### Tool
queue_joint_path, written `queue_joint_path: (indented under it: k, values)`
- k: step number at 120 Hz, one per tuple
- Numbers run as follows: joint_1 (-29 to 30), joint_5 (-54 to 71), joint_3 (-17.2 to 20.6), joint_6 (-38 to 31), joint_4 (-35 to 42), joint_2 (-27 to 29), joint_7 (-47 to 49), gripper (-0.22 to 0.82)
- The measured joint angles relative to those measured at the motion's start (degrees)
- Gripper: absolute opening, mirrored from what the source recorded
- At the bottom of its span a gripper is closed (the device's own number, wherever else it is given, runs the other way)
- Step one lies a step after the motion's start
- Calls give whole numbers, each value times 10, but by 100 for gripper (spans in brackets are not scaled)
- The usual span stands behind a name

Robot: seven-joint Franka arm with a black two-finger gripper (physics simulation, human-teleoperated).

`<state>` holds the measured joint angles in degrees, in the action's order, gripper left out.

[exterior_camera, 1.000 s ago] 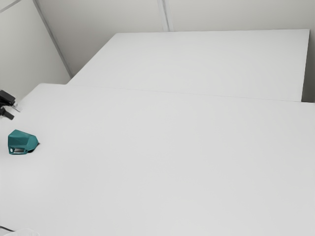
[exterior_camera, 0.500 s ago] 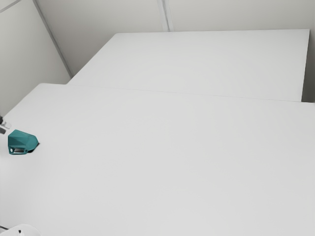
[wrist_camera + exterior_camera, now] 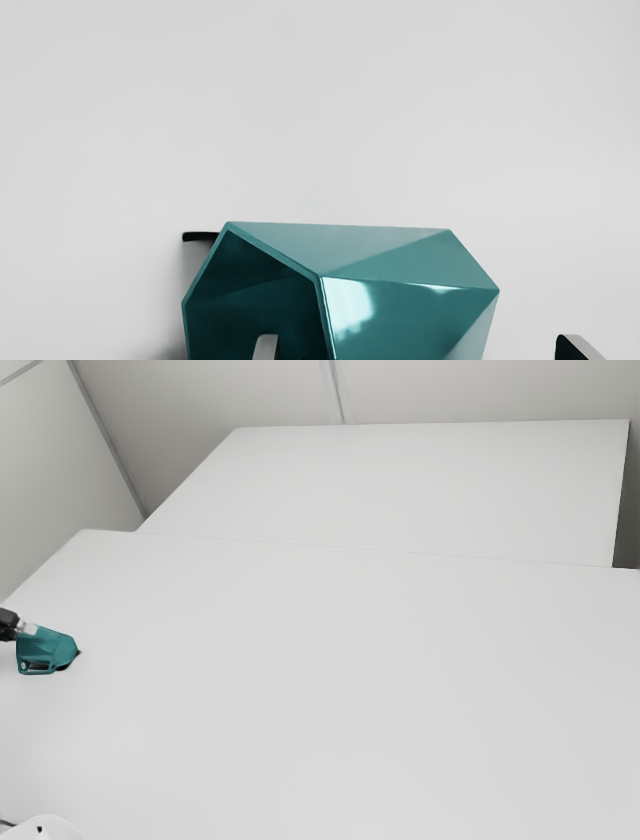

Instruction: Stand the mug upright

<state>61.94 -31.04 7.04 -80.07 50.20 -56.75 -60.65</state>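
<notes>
Mug on its side on the white table, near the exterior view's left edge. Same spot and same lie as in both earlier frames; I see no shift in it.

My gripper is what has moved. One second ago it was well above the mug in the exterior view; half a second ago, lower and close to it. Now it is lower again, at the mug's upper left in that view, a pale fingertip overlapping the teal edge. Touching or just beside, I can't tell.

Wrist view: gripper standing wide, nothing held. One finger shows across the mug's dark open mouth; whether it is inside or only over it, I can't tell. The other is out past the closed end, apart from it. Mug's length runs from one finger toward the other. A short black strip pokes out beside the mouth; can't say what it is.

Rounded white shape at the exterior view's lower left corner, dark mark on it, as half a second ago.
</notes>
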Motion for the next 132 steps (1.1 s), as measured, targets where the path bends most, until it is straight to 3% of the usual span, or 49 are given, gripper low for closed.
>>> queue_joint_path:
  k: [24, 47, 65, 108, 132]
  values:
    - [3, -17, 1, 41, 2, 1, -11, 58]
    - [3, -22, 0, 64, 2, 2, -14, 12]
    - [3, -34, 2, 72, 1, 3, -16, -6]
    - [3, -45, 2, 77, 5, 21, -20, -16]
    - [-27, -21, -3, 80, 106, 150, -17, -17]
